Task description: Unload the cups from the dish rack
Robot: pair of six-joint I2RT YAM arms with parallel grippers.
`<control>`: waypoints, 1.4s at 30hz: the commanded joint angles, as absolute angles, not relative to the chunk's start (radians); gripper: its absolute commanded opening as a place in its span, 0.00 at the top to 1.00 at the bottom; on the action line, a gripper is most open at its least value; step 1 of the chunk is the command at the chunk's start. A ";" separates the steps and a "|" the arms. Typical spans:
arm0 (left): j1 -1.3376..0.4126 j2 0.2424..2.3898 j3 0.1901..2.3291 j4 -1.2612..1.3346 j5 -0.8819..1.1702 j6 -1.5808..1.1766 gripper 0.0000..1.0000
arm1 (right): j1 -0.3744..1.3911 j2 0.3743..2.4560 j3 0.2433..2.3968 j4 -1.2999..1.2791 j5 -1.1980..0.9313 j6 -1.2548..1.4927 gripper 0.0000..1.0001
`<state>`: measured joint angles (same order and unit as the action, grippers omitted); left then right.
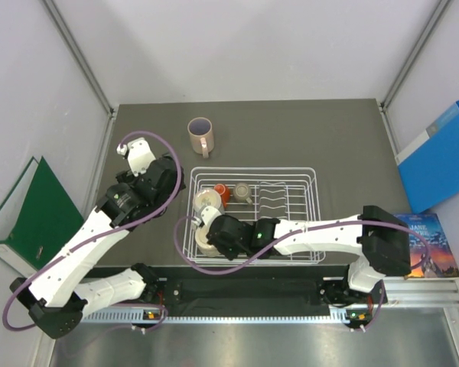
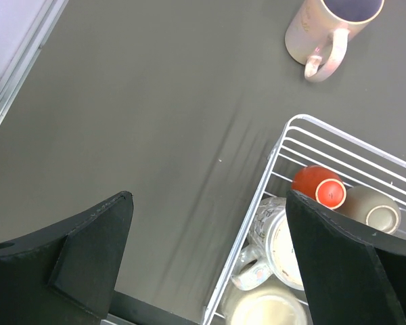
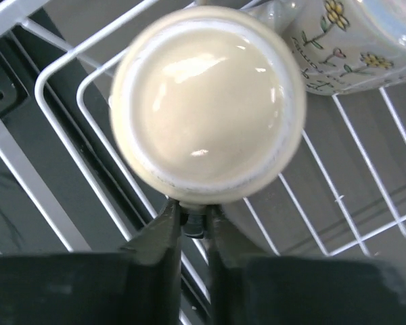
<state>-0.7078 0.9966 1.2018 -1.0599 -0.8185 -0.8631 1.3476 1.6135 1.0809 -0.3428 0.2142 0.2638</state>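
Note:
The white wire dish rack point(image 1: 314, 200) stands mid-table. My right gripper point(image 1: 214, 237) reaches into its near-left corner. In the right wrist view it point(image 3: 195, 218) is shut on the handle of the upturned cream mug point(image 3: 206, 105), base toward the camera. The speckled mug point(image 1: 206, 201), red-orange cup point(image 1: 221, 190) and tan cup point(image 1: 242, 193) lie in the rack's far-left part. The pinkish-beige mug point(image 1: 201, 136) stands on the table behind the rack. My left gripper point(image 1: 154, 177) hovers left of the rack, open and empty point(image 2: 210, 257).
A green binder point(image 1: 30, 210) lies off the table's left edge. A blue folder point(image 1: 436, 157) and a book point(image 1: 428, 245) lie to the right. The rack's left rim point(image 2: 257, 223) runs just right of my left fingers, with bare dark tabletop point(image 2: 135, 115) below them.

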 commanded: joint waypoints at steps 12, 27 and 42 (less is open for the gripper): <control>-0.712 0.980 1.178 -1.022 -0.810 -0.864 0.01 | 1.401 1.467 1.172 -0.540 0.247 0.293 1.00; -0.712 0.994 1.183 -0.980 -0.790 -0.870 0.02 | 1.404 1.286 1.264 -0.704 0.380 0.324 1.00; -0.712 0.877 1.088 -0.616 -0.408 -0.830 0.01 | 1.017 0.882 1.048 -0.158 0.079 0.580 1.00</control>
<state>-0.7086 0.8787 1.0992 -0.7879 -0.5495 -0.8349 1.1007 0.9180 1.0996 -0.4786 0.2516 0.4820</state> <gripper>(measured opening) 0.988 0.088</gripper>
